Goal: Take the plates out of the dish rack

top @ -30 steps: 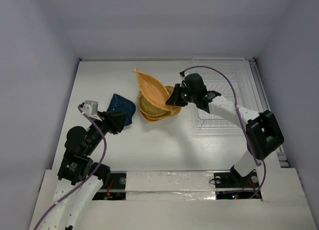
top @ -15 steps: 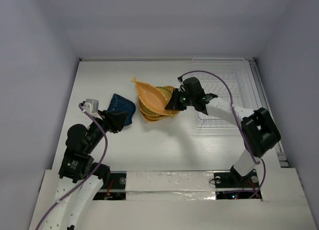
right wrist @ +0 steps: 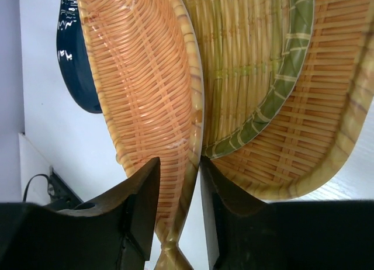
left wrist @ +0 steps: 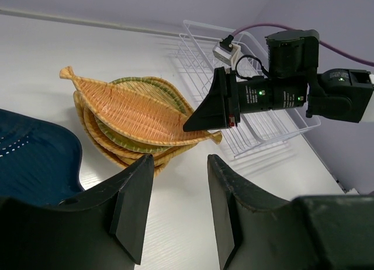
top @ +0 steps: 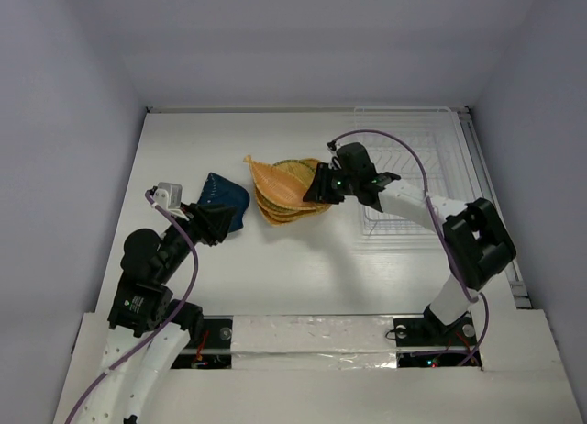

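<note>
A leaf-shaped orange woven plate [top: 275,178] lies tilted on top of a stack of woven plates [top: 292,208] at the table's middle. My right gripper [top: 316,185] is partly open around the leaf plate's right end; in the right wrist view [right wrist: 178,162] its jaws straddle the leaf plate's rim [right wrist: 146,89]. The dark blue plate [top: 223,199] lies left of the stack. My left gripper [top: 209,224] is open and empty beside the blue plate's near edge [left wrist: 29,159]. The white wire dish rack [top: 431,158] stands at the right and shows no plates.
The left wrist view shows the stack [left wrist: 117,153], the rack [left wrist: 198,48] and the right gripper [left wrist: 196,125] at the leaf plate's tip. White walls enclose the table at the back and both sides.
My right gripper has lowered the leaf-shaped plate from a steep tilt above the stack down onto it. The left arm has not moved.
</note>
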Robot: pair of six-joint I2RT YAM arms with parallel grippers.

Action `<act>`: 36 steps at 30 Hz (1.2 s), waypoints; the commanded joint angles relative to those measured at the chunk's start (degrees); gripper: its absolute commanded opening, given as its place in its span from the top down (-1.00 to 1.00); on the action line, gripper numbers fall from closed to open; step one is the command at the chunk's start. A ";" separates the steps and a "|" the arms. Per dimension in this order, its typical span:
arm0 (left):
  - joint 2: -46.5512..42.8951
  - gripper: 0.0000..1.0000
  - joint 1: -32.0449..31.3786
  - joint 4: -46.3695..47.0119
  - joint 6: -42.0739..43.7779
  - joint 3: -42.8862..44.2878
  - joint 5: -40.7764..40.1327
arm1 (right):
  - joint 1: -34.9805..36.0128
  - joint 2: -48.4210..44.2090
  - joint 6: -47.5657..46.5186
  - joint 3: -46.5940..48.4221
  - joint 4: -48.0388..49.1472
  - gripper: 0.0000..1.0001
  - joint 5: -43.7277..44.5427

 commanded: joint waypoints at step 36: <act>3.92 -0.84 1.31 1.87 2.13 19.00 -0.69 | 0.39 -76.86 -11.47 -10.85 -7.24 -1.00 46.02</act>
